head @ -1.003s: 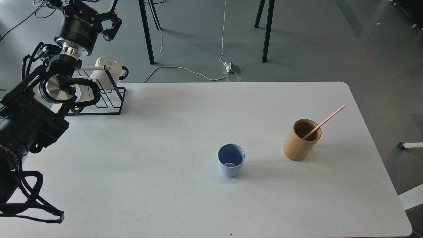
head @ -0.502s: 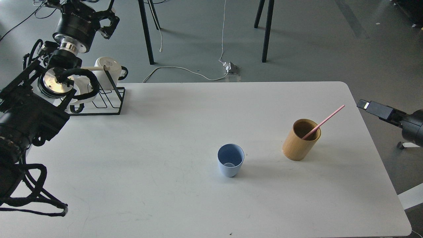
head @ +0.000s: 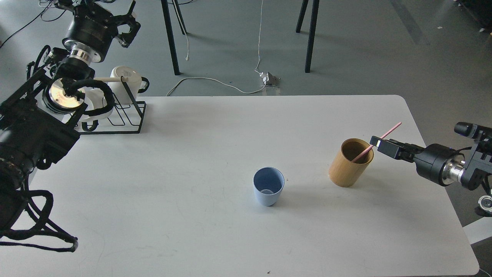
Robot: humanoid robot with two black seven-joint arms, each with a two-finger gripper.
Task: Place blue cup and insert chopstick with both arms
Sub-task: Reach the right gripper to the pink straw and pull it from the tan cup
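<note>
The blue cup (head: 268,187) stands upright and empty on the white table (head: 215,238), near the middle. The tan bamboo holder (head: 348,164) stands to its right. The pink chopstick (head: 391,129) leans in the holder, its top pointing up and right. My right gripper (head: 379,145) reaches in from the right edge, with its tip at the chopstick just above the holder's rim. It is seen side-on, so its fingers cannot be told apart. My left gripper (head: 130,24) is high at the back left above the rack, open and empty.
A black wire rack (head: 128,115) with a pale wooden rod (head: 107,79) and white mugs (head: 123,76) stands at the table's back left corner, under my left arm. Chair legs and cables lie on the floor beyond the table.
My right arm has come in from the right edge and moved left until its gripper tip is at the chopstick. The left arm has hardly moved. Cup and holder stay put.
</note>
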